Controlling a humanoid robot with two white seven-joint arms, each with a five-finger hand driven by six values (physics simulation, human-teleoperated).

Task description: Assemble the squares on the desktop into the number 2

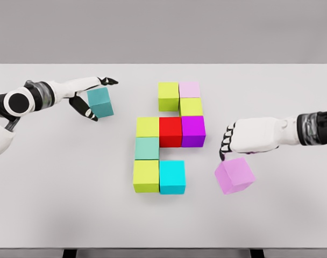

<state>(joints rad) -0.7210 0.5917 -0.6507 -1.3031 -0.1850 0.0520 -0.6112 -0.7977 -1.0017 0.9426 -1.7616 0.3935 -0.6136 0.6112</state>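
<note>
Several cubes sit together mid-table: a lime cube [168,95] and a pale pink cube [189,89] at the top, and a yellow-green cube [191,106] under the pink one. The row below holds a lime cube [147,127], a red cube [170,131] and a purple cube [193,130]. Lower down are a mint cube [147,148], a lime cube [146,175] and a cyan cube [172,177]. My left hand [93,97] is spread around a loose teal cube [100,102], thumb at its left side. My right hand [228,144] grips a tilted violet cube [235,175].
The white table [56,188] stretches wide on every side of the cubes; its front edge runs along the bottom of the view. A grey wall stands behind the table.
</note>
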